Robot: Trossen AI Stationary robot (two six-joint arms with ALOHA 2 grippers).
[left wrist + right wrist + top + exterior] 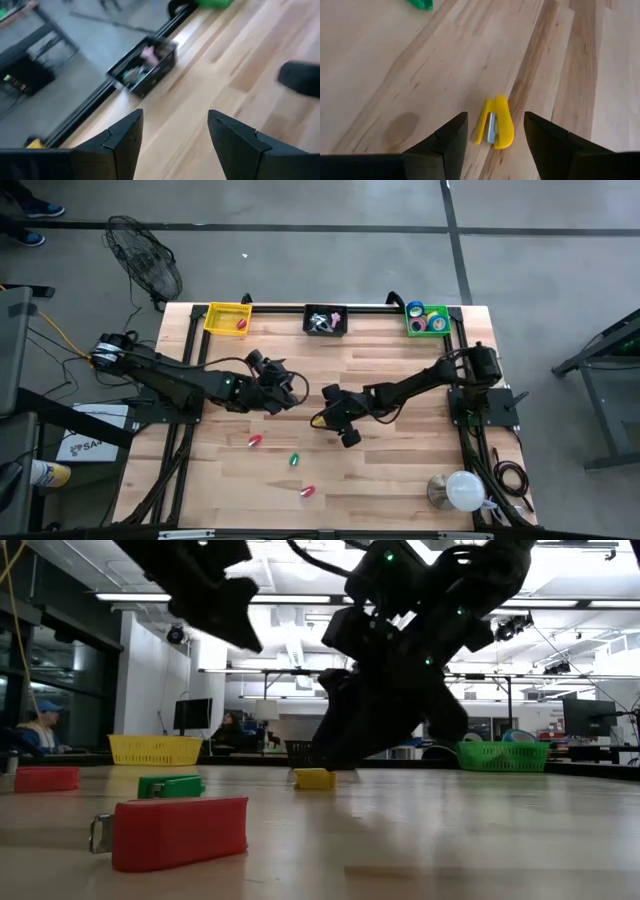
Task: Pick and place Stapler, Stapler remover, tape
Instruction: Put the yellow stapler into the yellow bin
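The wooden table [400, 470] spreads under both my arms. Along its far edge sit three baskets: a yellow basket [227, 318], a black basket [325, 321] and a green basket [428, 320] holding the tape [437, 322] rolls, blue and yellow among them.

My right gripper [495, 131] hovers low over the middle of the table with its jaws partly open and nothing in them. The yellow stapler [496, 123] lies flat on the wood right in the gap between my two fingers, touching neither. It is small and curved, with a metal strip along its open side.

My left gripper [175, 132] hangs above the table nearby, jaws apart and empty, facing the black basket.

Nearer the front edge lie a red stapler [254, 441], a green stapler [294, 460] and another red stapler [307, 492], apart from one another.
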